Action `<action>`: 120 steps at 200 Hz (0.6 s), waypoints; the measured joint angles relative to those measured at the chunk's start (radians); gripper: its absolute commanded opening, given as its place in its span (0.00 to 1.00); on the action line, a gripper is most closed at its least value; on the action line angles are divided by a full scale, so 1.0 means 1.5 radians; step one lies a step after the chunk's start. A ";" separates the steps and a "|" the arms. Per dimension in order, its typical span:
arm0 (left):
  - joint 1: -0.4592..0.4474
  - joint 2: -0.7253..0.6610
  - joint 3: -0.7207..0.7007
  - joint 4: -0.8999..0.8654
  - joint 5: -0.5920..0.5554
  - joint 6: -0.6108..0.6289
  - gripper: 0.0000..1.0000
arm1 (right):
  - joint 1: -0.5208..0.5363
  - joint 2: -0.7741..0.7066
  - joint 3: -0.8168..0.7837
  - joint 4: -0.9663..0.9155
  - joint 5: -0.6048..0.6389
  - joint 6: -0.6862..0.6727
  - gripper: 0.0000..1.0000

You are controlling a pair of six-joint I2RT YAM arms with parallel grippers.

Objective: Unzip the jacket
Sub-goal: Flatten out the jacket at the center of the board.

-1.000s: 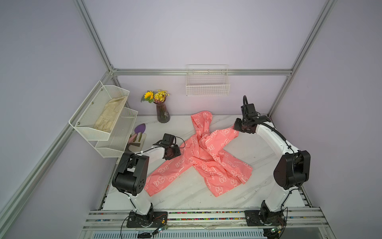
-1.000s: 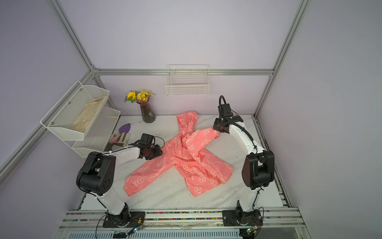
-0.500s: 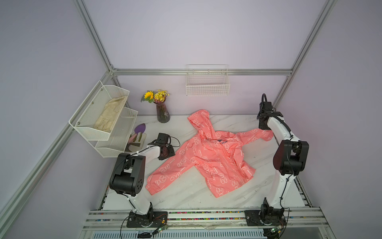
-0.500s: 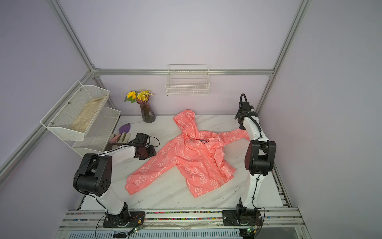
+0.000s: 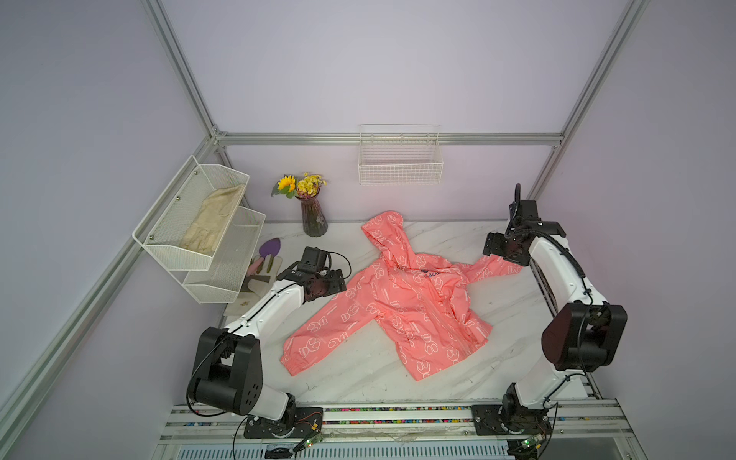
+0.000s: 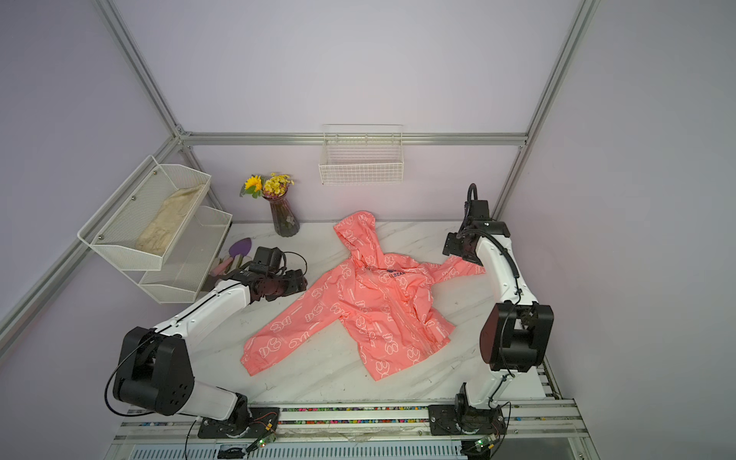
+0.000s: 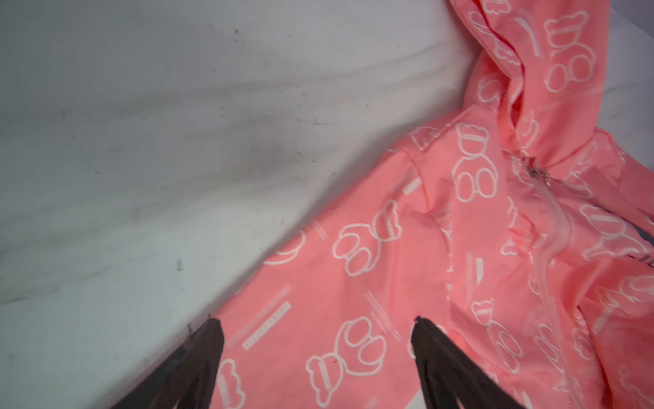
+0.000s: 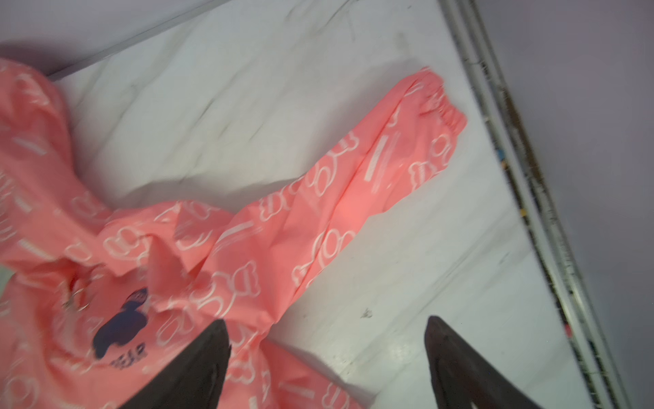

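A white mesh two-tier shelf [image 5: 175,255] holding a beige cloth [image 5: 211,221] hangs at the left edge of the white marble-pattern table [image 5: 350,374], beside a dark glass vase of yellow flowers [image 5: 314,217]. The left gripper [image 7: 318,325], fingers spread wide, hovers over one sleeve of the small coral-pink hooded jacket [image 5: 402,302], which lies face up mid-table, its coral-pink front zipper [image 7: 555,219] closed to the collar. Near the other sleeve's cuff, the right gripper [image 8: 325,325] stands equally wide, gripping nothing.
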 measured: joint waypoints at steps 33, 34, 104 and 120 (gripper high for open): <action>-0.122 0.019 -0.042 0.002 0.041 -0.080 0.86 | 0.067 -0.030 -0.139 0.018 -0.068 0.030 0.87; -0.124 0.020 -0.043 0.002 0.043 -0.083 0.86 | 0.069 -0.030 -0.144 0.018 -0.071 0.031 0.87; -0.148 0.142 -0.063 0.106 0.118 -0.216 0.49 | 0.122 0.042 -0.235 0.091 -0.138 0.072 0.66; -0.140 0.176 -0.037 0.123 0.126 -0.215 0.39 | 0.128 0.075 -0.232 0.111 -0.159 0.080 0.49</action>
